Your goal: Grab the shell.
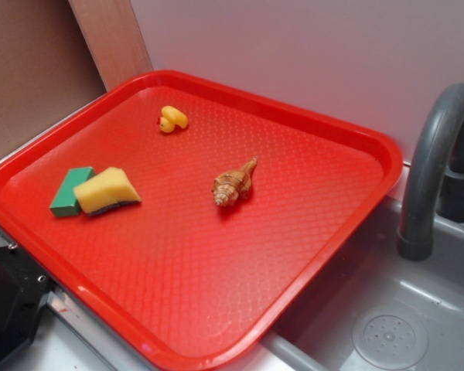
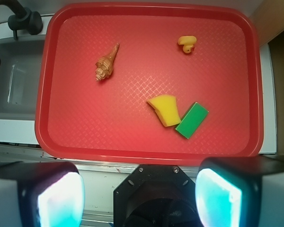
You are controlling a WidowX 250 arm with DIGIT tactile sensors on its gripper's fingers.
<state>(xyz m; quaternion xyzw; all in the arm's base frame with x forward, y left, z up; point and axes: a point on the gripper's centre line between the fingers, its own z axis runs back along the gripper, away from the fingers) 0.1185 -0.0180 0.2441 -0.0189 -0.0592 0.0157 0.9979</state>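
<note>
The shell point(image 1: 233, 184) is a small tan-brown spiral with a pointed tip, lying near the middle of the red tray point(image 1: 317, 255). In the wrist view the shell point(image 2: 107, 63) lies at the tray's upper left, tip pointing up-right. My gripper point(image 2: 139, 196) is open and empty, with its two pads wide apart at the bottom of the wrist view, high above the tray's near edge point(image 2: 146, 156) and well away from the shell. The gripper itself does not show in the exterior view.
A small yellow rubber duck point(image 1: 172, 118) sits at the tray's far side. A yellow sponge point(image 1: 107, 190) leans on a green block point(image 1: 69, 191) at the tray's left. A grey sink point(image 1: 387, 325) with a dark faucet point(image 1: 433, 162) lies to the right. The robot's black base point(image 1: 8, 301) stands at the lower left.
</note>
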